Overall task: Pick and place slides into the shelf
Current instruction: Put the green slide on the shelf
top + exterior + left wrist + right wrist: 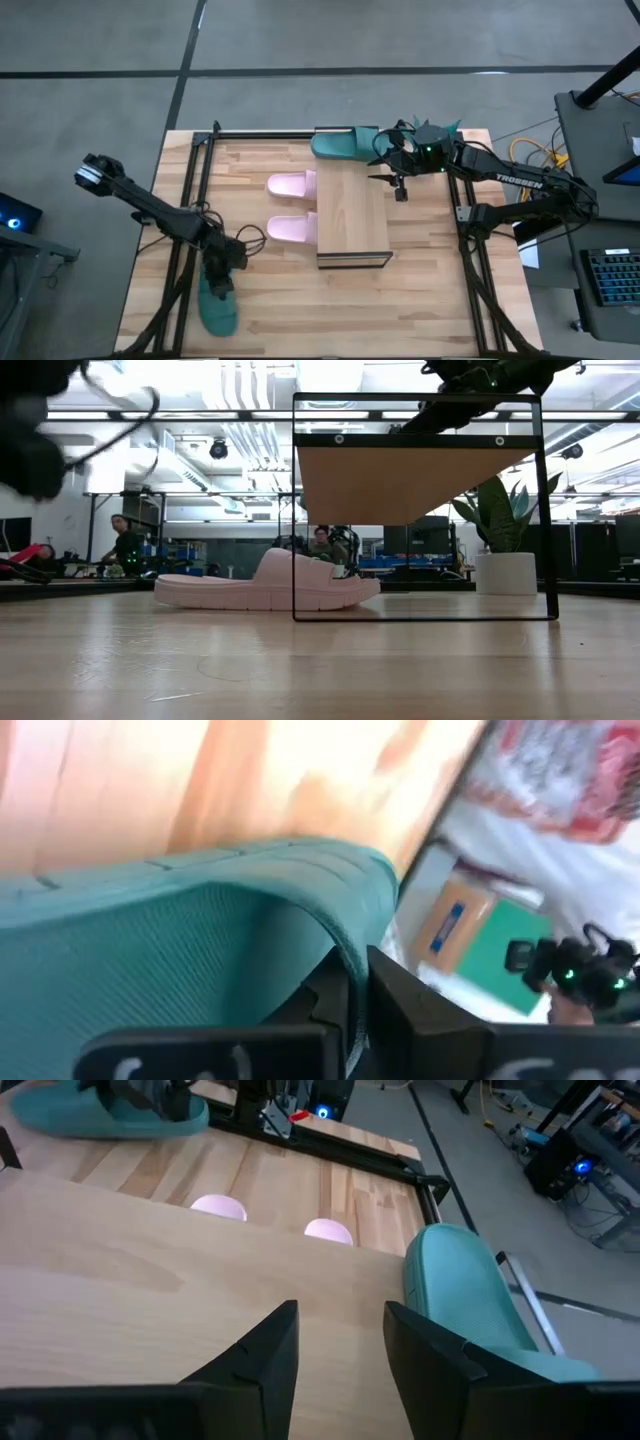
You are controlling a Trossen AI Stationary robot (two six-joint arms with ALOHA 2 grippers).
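One teal-green slide (218,305) lies at the table's near left, with my left gripper (222,262) shut on its far end. The other teal-green slide (345,143) rests on its sole on top of the shelf's plank, at its far end. Two pale pink slides (288,184) (288,228) lie side by side with their right ends under the shelf's plank top. The low view shows one pink slide (260,585) reaching inside the shelf's black frame (420,618). My right gripper (399,188) is open above the plank's far right part (150,1300) and touches nothing. My left gripper (355,990) pinches the teal-green slide's strap at its edge (345,945) between the two fingers. The slide stretches from the fingers toward the table's near edge. Whether it is lifted clear or still on the table, I cannot tell.
Black frame rails (195,200) run along the table's left and right sides and the far edge. A keyboard (612,285) and cables sit beyond the table's right side. People (125,545) show in the room behind. Bare wood (300,310) lies near the front.
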